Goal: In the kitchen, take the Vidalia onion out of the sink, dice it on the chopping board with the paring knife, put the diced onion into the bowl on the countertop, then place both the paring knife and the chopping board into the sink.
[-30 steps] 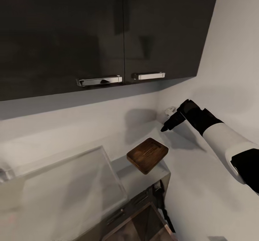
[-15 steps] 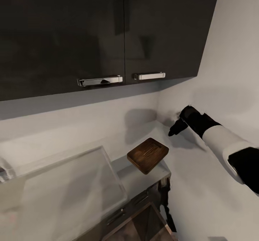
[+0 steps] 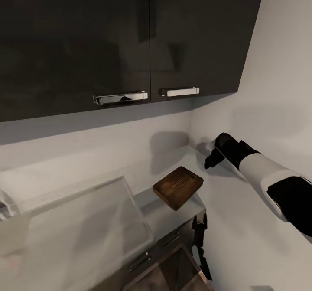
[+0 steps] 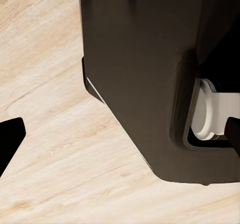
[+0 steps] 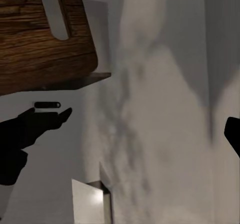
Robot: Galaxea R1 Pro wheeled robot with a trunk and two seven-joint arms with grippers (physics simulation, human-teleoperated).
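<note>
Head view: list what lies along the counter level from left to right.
sink → chopping board → right gripper → right arm's white forearm

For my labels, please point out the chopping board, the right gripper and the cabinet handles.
chopping board (image 3: 177, 188): head view, top face.
right gripper (image 3: 211, 160): head view, between the fingers.
cabinet handles (image 3: 120, 96): head view, left handle's bar.
</note>
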